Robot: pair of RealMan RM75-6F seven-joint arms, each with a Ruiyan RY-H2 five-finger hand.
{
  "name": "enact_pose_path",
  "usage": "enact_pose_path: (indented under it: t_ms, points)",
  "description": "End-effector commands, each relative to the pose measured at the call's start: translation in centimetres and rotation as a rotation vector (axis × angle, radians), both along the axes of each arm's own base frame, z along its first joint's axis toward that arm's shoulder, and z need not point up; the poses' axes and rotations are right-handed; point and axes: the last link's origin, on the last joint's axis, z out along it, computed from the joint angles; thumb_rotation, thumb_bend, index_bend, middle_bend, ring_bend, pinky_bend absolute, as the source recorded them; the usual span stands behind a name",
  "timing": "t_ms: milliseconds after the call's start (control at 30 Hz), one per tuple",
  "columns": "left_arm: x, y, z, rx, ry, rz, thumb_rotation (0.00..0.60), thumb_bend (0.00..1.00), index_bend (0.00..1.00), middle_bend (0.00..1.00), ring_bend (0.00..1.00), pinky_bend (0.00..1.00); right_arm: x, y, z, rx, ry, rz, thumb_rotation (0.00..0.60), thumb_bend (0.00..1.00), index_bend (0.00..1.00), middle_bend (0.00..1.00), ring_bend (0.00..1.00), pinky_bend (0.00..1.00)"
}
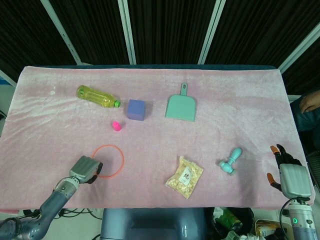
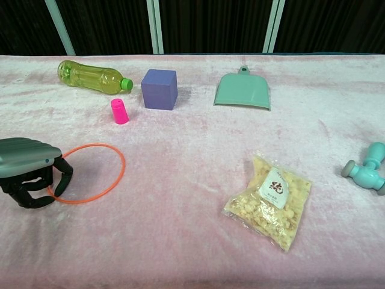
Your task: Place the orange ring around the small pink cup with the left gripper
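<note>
The thin orange ring (image 1: 123, 161) (image 2: 124, 165) lies flat on the pink cloth at the front left. My left hand (image 1: 86, 169) (image 2: 27, 168) sits on the ring's near-left edge, its dark fingers curled down around the wire there. The small pink cup (image 1: 116, 126) (image 2: 119, 111) stands farther back, a little right of the ring and apart from it. At the table's front right edge my right hand (image 1: 290, 177) hovers with its fingers apart and nothing in it; only the head view shows it.
Behind the cup lie a yellow bottle (image 1: 96, 96) and a purple cube (image 1: 136, 109). A teal dustpan (image 1: 180, 106) sits at centre back, a snack bag (image 1: 185, 176) at centre front, and a teal toy (image 1: 230, 161) to the right.
</note>
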Motion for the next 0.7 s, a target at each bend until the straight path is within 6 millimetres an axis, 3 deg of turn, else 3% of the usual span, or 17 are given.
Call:
enact_pose_path:
  t_ms: [33, 500, 700]
  points:
    - [0.0, 0.0, 0.0, 0.001, 0.001, 0.0, 0.6, 0.42, 0.59, 0.92, 0.95, 0.9, 0.0, 0.0, 0.0, -0.001, 0.002, -0.001, 0.6, 0.25, 0.14, 0.08, 0.23, 0.34]
    - [0.2, 0.1, 0.2, 0.008, -0.012, -0.002, 0.6, 0.42, 0.6, 0.93, 0.95, 0.91, 0.0, 0.0, 0.0, -0.002, 0.003, -0.004, 0.6, 0.24, 0.14, 0.08, 0.23, 0.34]
    - [1.0, 0.5, 1.2, 0.04, -0.046, -0.012, 0.6, 0.42, 0.6, 0.93, 0.95, 0.91, -0.1, 0.0, 0.0, -0.002, 0.004, -0.007, 0.6, 0.25, 0.14, 0.08, 0.23, 0.34]
